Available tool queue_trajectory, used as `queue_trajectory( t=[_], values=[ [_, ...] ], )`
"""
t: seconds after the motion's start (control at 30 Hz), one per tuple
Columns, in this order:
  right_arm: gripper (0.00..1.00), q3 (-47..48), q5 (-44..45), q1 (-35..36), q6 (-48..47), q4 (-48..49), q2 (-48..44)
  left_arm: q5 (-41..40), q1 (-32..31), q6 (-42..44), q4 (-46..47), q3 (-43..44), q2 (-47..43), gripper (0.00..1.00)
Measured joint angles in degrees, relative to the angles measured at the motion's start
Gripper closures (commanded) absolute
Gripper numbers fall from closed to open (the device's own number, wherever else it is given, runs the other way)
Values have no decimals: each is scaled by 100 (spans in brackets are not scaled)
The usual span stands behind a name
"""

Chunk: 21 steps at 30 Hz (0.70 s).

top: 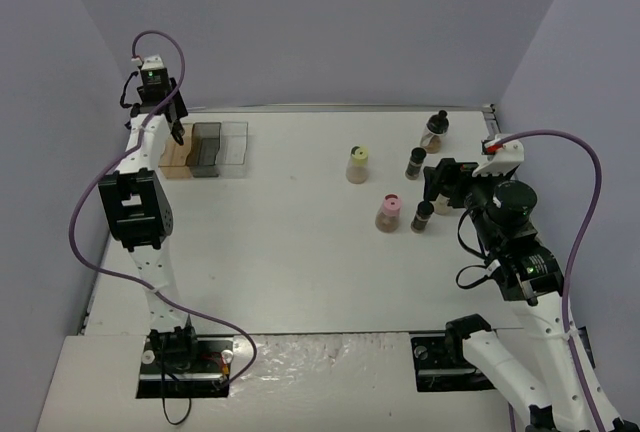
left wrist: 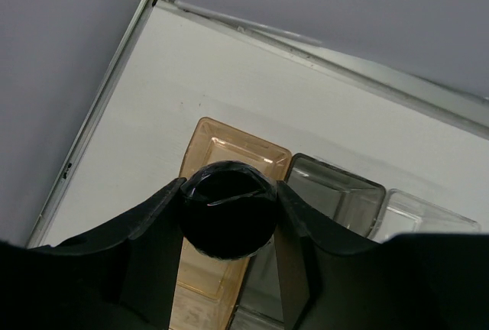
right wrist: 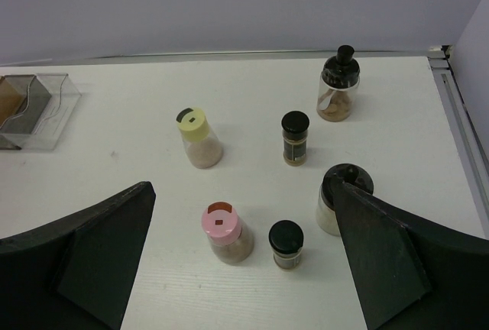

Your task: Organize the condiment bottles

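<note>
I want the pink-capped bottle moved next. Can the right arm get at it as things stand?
Probably yes: the right gripper is open near the pink-capped bottle, which stands upright; a black-capped bottle close beside it may crowd one finger.

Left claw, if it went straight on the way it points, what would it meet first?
Probably the brown tray section: the left claw, shut on a black-capped bottle, points down over it, though height is unclear.

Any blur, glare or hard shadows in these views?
Top external: even light, no hard shadows around the yellow-capped bottle. Left wrist: the held cap is a featureless black blob; tray sharp. Right wrist: bottles crisp, fingers dark.
</note>
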Motion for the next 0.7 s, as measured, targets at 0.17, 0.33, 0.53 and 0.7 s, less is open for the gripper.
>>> queue_trajectory(
  t=[0.17,0.33,0.53,0.7],
  values=[
    [0,0,1,1,-2,2,-2,114,159,1,-43,13,293,96],
    [0,0,3,2,-2,9,-2,166,172,-1,-45,40,395,92],
    [0,-12,31,2,-7,21,-41,231,174,52,112,59,558,75],
    [0,-42,33,2,-11,35,-112,273,174,133,429,-98,715,67]
  ],
)
